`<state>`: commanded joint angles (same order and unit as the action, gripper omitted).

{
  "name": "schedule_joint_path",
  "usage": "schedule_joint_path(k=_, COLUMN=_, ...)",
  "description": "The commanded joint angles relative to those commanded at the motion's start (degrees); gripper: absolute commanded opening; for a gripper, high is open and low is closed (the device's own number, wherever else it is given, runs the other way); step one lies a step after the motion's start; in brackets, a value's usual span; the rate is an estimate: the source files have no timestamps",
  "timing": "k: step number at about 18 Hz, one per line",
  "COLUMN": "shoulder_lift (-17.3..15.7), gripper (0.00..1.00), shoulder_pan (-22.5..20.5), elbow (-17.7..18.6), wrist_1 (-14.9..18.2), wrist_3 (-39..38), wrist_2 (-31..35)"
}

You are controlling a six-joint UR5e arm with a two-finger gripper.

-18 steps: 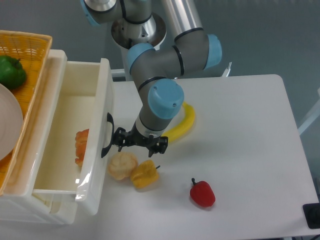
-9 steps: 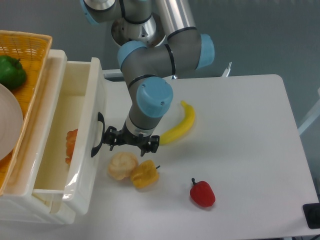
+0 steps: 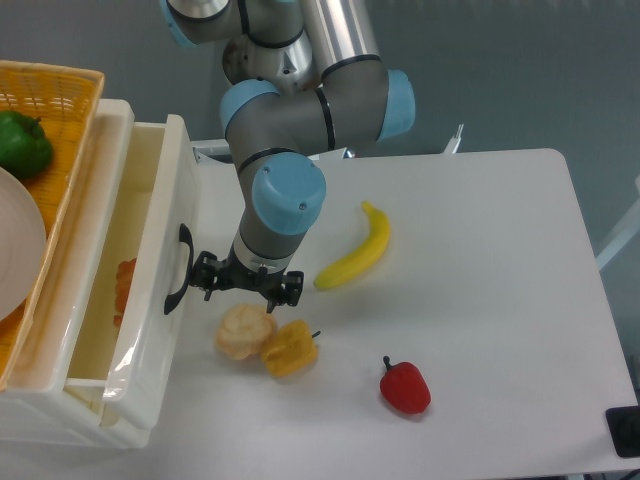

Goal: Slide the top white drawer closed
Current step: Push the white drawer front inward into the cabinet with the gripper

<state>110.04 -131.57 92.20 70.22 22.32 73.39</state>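
The top white drawer point(image 3: 150, 300) stands partly open at the left, its black curved handle point(image 3: 178, 270) facing the table. An orange item point(image 3: 124, 290) lies inside it. My gripper point(image 3: 246, 284) hangs pointing down just right of the drawer front, and its left black finger point(image 3: 205, 275) is close against the handle. The fingers show below the wrist, and the jaws stand wide open. Nothing is visibly held.
A pale round fruit point(image 3: 243, 331) and a yellow pepper point(image 3: 289, 347) lie just below the gripper. A banana point(image 3: 356, 253) and a red pepper point(image 3: 404, 386) are further right. A woven yellow basket point(image 3: 62, 130) with a green pepper point(image 3: 24, 142) and a plate sits on the cabinet top.
The gripper has moved left, and the top drawer front has slid left with it. Less of the drawer's inside shows now. The fruits on the table have not moved.
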Motion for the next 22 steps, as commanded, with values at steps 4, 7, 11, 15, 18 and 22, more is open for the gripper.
schedule_joint_path(k=4, shoulder_lift=0.09, gripper=1.0, shoulder_pan=0.09, elbow=0.0, wrist_1=0.0, wrist_3=0.0, wrist_2=-0.09)
schedule_joint_path(k=7, shoulder_lift=0.09, gripper=1.0, shoulder_pan=0.62, elbow=0.0, wrist_1=0.0, wrist_3=-0.09, wrist_2=0.0)
schedule_joint_path(k=11, shoulder_lift=0.09, gripper=1.0, shoulder_pan=0.62, elbow=0.0, wrist_1=0.0, wrist_3=-0.09, wrist_2=0.0)
schedule_joint_path(k=15, shoulder_lift=0.09, gripper=1.0, shoulder_pan=0.62, elbow=0.0, wrist_1=-0.09, wrist_3=-0.35, wrist_2=-0.35)
schedule_joint_path(k=18, shoulder_lift=0.09, gripper=1.0, shoulder_pan=0.88, elbow=0.0, wrist_1=-0.09, wrist_3=-0.88, wrist_2=-0.35)
schedule_joint_path(k=22, shoulder_lift=0.09, gripper=1.0, shoulder_pan=1.06, elbow=0.0, wrist_1=-0.09, wrist_3=-1.14, wrist_2=-0.35)
